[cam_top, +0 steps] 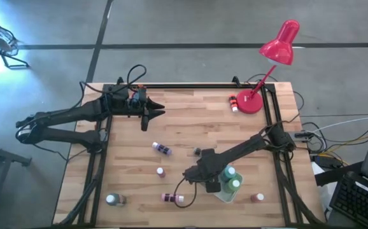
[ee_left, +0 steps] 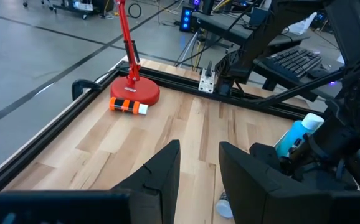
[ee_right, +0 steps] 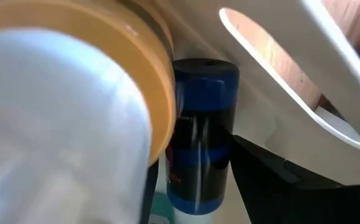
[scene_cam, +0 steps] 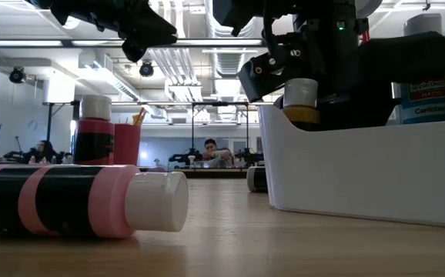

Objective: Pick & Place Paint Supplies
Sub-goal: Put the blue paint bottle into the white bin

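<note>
The right gripper (cam_top: 213, 186) is down at the near right of the table, poised over the white bin (scene_cam: 361, 173), and it has its fingers still part open at a yellow paint bottle (scene_cam: 302, 104), white cap up, standing inside the bin's rim. From the right wrist that same bottle fills the view, with a blue bottle (ee_right: 198, 134) standing just behind it inside the bin. Teal and green bottles (cam_top: 232, 179) are already in the bin, right beside the gripper.

Over on the far left, the left gripper (cam_top: 151, 114) waits above the table edge, fingers (ee_left: 161, 171) a little apart with nothing between them.

Plenty is loose on the wooden table (cam_top: 190, 121). A purple bottle (cam_top: 162, 149) lies on its side near the middle, a small bottle (cam_top: 161, 172) stands just nearer than it, and a dark one (cam_top: 197, 152) sits close to the right arm. Along the near edge there is a clear bottle (cam_top: 113, 200) on the left, a pink-and-black striped bottle (cam_top: 171, 198) lying on its side, and a red bottle (cam_top: 256, 198) to the right of the bin.

At the far right corner, an orange-and-black bottle (cam_top: 233, 102) lies touching the base of the red desk lamp (cam_top: 270, 63).
</note>
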